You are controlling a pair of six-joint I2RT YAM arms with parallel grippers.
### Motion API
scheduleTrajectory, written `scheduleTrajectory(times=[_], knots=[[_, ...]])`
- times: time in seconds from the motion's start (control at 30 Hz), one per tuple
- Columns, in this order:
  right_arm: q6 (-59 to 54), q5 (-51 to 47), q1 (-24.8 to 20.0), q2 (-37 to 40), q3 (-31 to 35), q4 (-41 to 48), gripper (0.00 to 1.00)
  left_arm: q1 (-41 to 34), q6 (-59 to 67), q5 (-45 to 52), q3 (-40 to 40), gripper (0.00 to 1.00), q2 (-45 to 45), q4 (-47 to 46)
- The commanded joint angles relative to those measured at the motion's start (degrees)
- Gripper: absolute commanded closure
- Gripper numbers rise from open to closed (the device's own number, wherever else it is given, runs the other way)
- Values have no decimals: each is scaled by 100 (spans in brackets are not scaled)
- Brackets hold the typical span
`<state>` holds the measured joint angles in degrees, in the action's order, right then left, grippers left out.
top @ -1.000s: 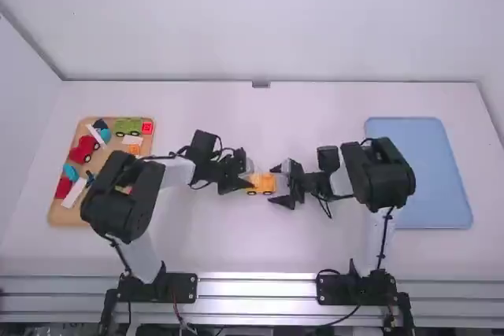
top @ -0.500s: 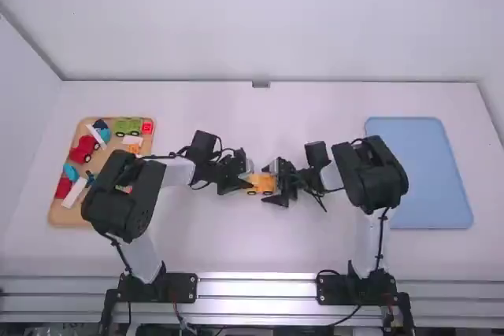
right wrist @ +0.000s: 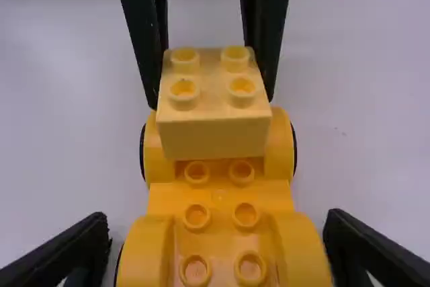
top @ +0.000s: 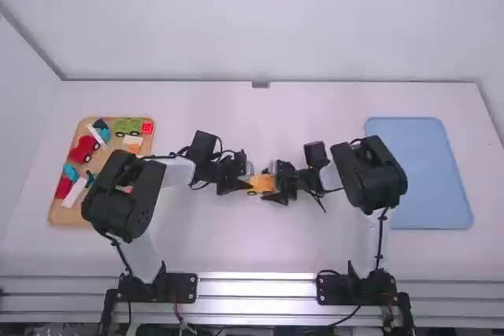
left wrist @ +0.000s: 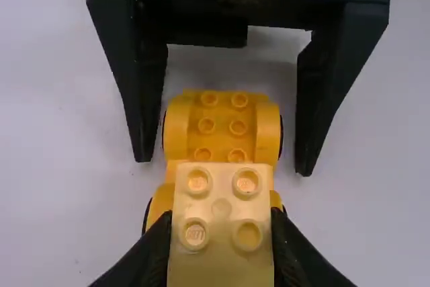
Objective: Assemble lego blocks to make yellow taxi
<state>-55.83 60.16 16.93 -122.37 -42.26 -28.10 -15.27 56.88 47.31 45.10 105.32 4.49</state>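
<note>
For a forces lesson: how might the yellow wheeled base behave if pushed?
The wheeled base would likely roll lengthwise, given the black wheels along its sides. Its low, broad body seems unlikely to tip. It looks like rigid plastic, so probably won't bend.

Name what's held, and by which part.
The pale yellow block, by two opposite sides, in the left tool. The right tool is open around the wheeled base.

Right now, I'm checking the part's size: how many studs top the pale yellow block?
4 studs, all in plain view on the pale yellow block: two in the row toward the right gripper, two in the row toward the left gripper that holds it.
</note>
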Motion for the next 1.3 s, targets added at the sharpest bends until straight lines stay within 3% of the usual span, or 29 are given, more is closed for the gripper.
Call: scheduleTrajectory(times=[0.0,0.07,0.2,1.0,1.27], knots=[[-15,-201,101,-55,-79,11,23,-48,59,116,37,98,61,13],[-17,-219,153,-55,-81,11,35,-48,61,109,37,97,61,37],[-13,-195,107,-55,-85,11,45,-48,59,101,37,97,61,4],[-592,-151,68,-55,-15,498,48,-310,175,109,37,98,61,-190],[-597,-149,70,-55,-15,507,48,-280,111,-494,310,98,-17,-798]])
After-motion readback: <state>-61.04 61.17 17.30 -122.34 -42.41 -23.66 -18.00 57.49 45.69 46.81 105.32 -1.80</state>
